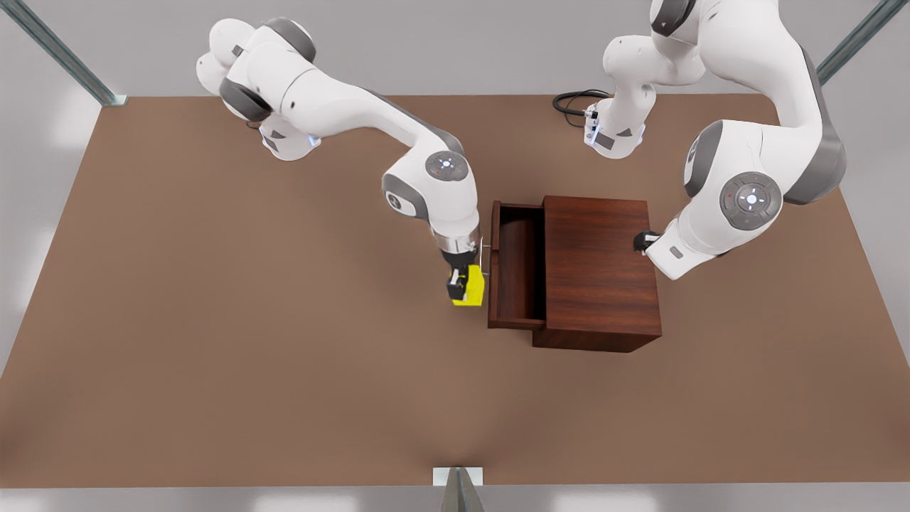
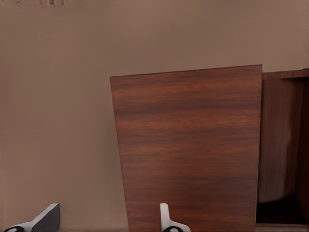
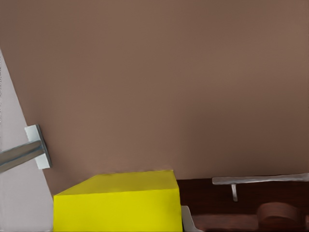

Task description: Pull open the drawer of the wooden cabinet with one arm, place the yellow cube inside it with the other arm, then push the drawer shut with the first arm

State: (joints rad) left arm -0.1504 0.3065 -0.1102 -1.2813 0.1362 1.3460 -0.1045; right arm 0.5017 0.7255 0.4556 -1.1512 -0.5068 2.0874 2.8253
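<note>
Front view, centre of the frame: the wooden cabinet (image 1: 597,274) stands on the brown desk (image 1: 213,320) with its drawer (image 1: 513,267) pulled out toward the front view's left, interior exposed. The thin silver handle (image 1: 486,259) lies on the drawer's outer face. Just left of that face, the right hand (image 1: 458,279) points downward and pinches the yellow cube (image 1: 472,288) between its fingers; the cube sits beside the drawer front, outside the tray. In the right wrist view the cube (image 3: 118,203) occupies the lower left, with the handle (image 3: 260,180) at lower right. At the cabinet's right edge in the front view, the left hand (image 1: 643,242) hovers over it; the left wrist view shows its fingertips (image 2: 166,217) spread apart, holding nothing, one above the cabinet's edge and the other above the bare desk.
</note>
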